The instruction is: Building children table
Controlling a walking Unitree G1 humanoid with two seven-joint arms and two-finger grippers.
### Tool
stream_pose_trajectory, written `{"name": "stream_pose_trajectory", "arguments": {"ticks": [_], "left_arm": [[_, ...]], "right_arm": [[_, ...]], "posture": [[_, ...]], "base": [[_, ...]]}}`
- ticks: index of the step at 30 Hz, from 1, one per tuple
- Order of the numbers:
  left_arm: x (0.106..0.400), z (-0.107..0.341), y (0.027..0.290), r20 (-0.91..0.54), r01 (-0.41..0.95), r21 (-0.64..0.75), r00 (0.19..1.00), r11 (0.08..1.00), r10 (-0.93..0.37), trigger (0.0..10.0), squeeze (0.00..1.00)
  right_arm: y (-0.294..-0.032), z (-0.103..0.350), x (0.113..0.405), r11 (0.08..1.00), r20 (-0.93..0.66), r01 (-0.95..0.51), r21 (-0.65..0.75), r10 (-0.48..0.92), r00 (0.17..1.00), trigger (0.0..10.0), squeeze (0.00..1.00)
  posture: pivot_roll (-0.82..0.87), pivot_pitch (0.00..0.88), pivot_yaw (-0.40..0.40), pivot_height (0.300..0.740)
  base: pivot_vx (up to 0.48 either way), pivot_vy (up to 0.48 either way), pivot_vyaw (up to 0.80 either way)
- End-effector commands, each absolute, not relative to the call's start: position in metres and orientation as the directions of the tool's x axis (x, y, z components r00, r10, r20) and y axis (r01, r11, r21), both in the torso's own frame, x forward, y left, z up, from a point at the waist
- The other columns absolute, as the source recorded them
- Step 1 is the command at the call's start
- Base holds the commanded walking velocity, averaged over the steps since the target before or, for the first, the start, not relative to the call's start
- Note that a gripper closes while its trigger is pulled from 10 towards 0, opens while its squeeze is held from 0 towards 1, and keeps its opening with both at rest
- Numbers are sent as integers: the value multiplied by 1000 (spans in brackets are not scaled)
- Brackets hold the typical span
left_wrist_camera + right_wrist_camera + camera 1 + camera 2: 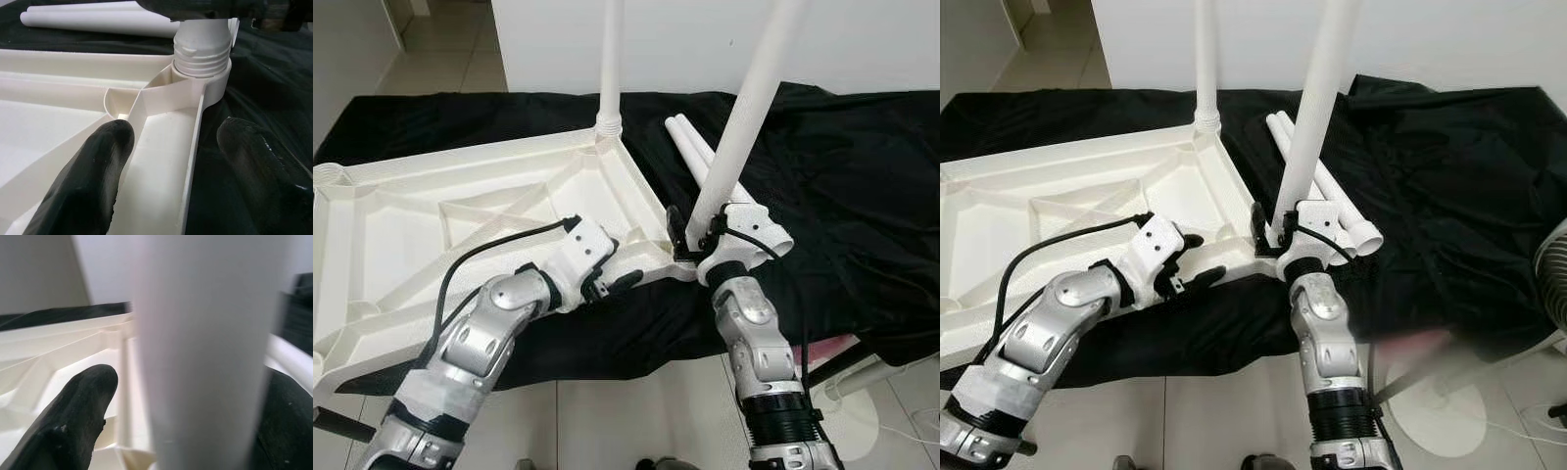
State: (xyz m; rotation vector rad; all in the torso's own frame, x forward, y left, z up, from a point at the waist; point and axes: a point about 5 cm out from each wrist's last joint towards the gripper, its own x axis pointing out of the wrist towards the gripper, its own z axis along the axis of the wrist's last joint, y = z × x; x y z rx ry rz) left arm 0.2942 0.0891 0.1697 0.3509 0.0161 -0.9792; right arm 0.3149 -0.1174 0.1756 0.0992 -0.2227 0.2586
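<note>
An upturned white plastic tabletop (460, 211) lies underside-up on a counter (862, 176) draped in black cloth, its moulded ribs facing the ceiling. One white leg (610, 59) stands upright in the far corner socket (607, 132). Two spare legs (690, 147) lie side by side on the cloth just beside that corner, touching each other.

The right gripper (695, 240) is open around a second leg (749, 108) low on its shaft; this leg leans to the right, its threaded foot entered in the near corner socket (200, 81) of the tabletop. In the right wrist view the black fingers (73, 416) sit on either side of the white shaft, spread apart, with a gap between the left finger and the shaft.

The left gripper (607, 279) rests at the near edge of the tabletop beside that same corner, fingers spread. In the left wrist view one fingertip (105, 147) lies inside the tabletop's channel and the other over the black cloth outside the rim, the rim wall between them; whether they pinch it cannot be told.

A white fan base (1440, 411) stands on the tiled floor (636, 411) to the robot's right.
</note>
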Motion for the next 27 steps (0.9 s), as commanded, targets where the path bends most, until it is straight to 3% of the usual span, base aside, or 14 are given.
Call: {"name": "stream_pose_trajectory", "arguments": {"ticks": [1, 14, 15, 16, 18, 19, 20, 21, 27], "left_arm": [[291, 168, 88, -179, 830, 272, 541, 487, -822, 10000, 0], [300, 174, 97, -183, 814, 294, 562, 501, -806, 10000, 0], [302, 176, 98, -179, 810, 299, 567, 504, -804, 10000, 0], [303, 177, 98, -177, 808, 302, 569, 506, -803, 10000, 0], [303, 178, 98, -176, 807, 303, 570, 506, -803, 10000, 0], [303, 178, 98, -176, 808, 304, 569, 506, -803, 10000, 0], [303, 178, 98, -176, 808, 304, 569, 506, -803, 10000, 0], [302, 178, 96, -176, 810, 306, 564, 500, -807, 10000, 0], [302, 179, 92, -173, 815, 308, 556, 491, -813, 10000, 0]], "right_arm": [[-118, 172, 314, 949, 217, -310, 61, 291, 932, 10000, 0], [-139, 168, 321, 865, 153, -488, -120, 502, 851, 10000, 0], [-142, 166, 323, 856, 140, -503, -124, 517, 845, 6000, 0], [-145, 165, 325, 849, 129, -511, -133, 526, 841, 4784, 0], [-146, 164, 326, 843, 124, -520, -138, 536, 835, 4588, 0], [-145, 164, 327, 837, 121, -530, -138, 545, 830, 2431, 0], [-145, 164, 327, 837, 121, -530, -138, 545, 830, 2431, 0], [-145, 162, 329, 826, 113, -546, -139, 561, 820, 0, 0], [-148, 159, 333, 825, 105, -549, -137, 563, 820, 0, 0]], "posture": [[-57, 128, -56, 740], [-68, 125, -40, 740], [-67, 127, -38, 740], [-67, 126, -36, 740], [-68, 124, -31, 740], [-67, 124, -29, 740], [-67, 124, -29, 740], [-64, 119, -28, 740], [-54, 115, -32, 740]], "base": [[0, 0, 0], [0, 0, 0], [0, 0, 0], [0, 0, 0], [0, 0, 0], [0, 0, 0], [0, 0, 0], [0, 0, 0], [0, 0, 0]]}}
